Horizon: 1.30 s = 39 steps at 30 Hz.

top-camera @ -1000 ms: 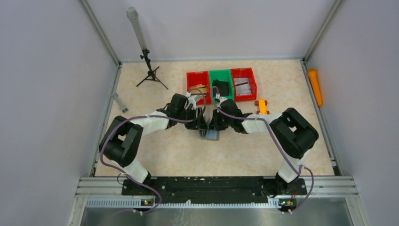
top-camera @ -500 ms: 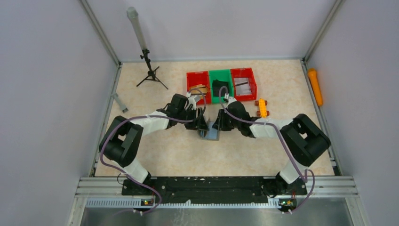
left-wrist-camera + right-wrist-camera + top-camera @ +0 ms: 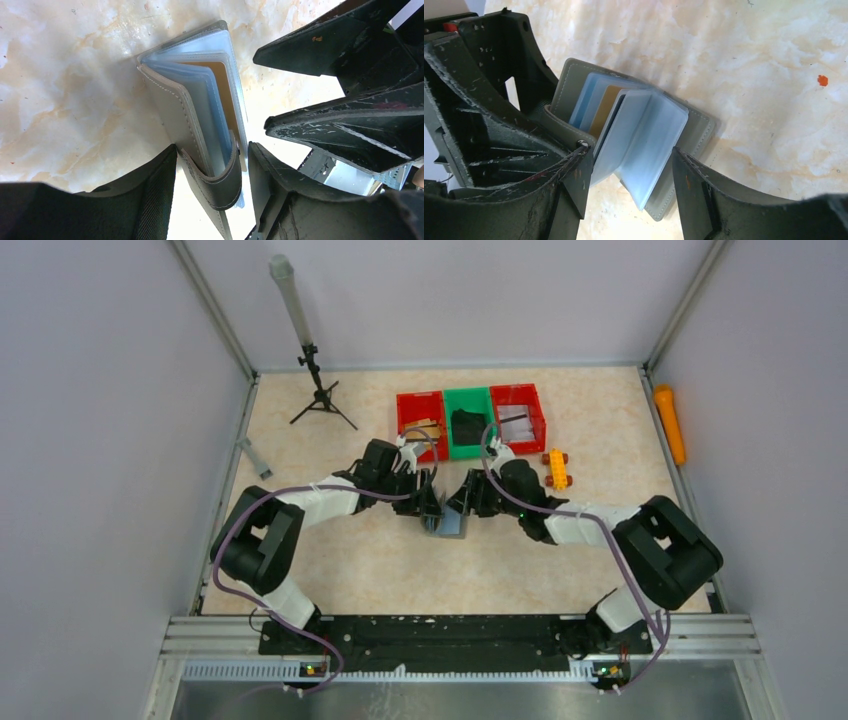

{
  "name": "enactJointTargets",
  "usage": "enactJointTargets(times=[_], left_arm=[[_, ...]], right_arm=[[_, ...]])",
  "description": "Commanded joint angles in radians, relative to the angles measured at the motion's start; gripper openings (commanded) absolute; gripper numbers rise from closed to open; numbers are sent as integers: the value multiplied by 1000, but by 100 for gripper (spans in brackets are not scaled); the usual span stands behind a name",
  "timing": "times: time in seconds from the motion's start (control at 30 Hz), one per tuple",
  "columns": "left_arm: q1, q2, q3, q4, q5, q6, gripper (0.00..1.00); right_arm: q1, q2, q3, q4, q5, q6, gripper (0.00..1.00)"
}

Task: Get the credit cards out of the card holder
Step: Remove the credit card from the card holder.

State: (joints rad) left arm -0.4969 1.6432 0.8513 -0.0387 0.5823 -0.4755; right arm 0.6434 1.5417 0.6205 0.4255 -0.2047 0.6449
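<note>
The grey card holder lies half open on the table between both grippers. In the left wrist view its cover and strap tab sit between my left gripper's fingers, which stand part open. A tan credit card shows inside the clear blue sleeves. In the right wrist view the sleeves fan out from the holder, with the tan card in one pocket. My right gripper stands open around the loose sleeves, with a gap on each side.
Two red bins and a green bin holding a black object stand just behind. A yellow toy car lies at the right, a small tripod at the back left, and an orange cylinder by the right wall.
My right gripper has gone from shut to open and drawn back slightly right, its arm swinging outward. The holder's sleeves have spread. The left gripper has stayed put.
</note>
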Motion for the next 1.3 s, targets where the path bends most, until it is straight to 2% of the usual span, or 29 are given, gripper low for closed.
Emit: enactJointTargets(times=[0.0,0.37,0.8,1.27], left_arm=[[-2,7,32,-1,-7,17,57],[-2,7,33,0,0,17,57],[-1,7,31,4,5,17,56],[-2,10,33,2,5,17,56]], right_arm=[[-13,-52,-7,85,-21,6,61],[-13,29,39,77,-99,7,60],[-13,76,82,14,-86,0,56],[-13,94,124,-110,-1,-22,49]])
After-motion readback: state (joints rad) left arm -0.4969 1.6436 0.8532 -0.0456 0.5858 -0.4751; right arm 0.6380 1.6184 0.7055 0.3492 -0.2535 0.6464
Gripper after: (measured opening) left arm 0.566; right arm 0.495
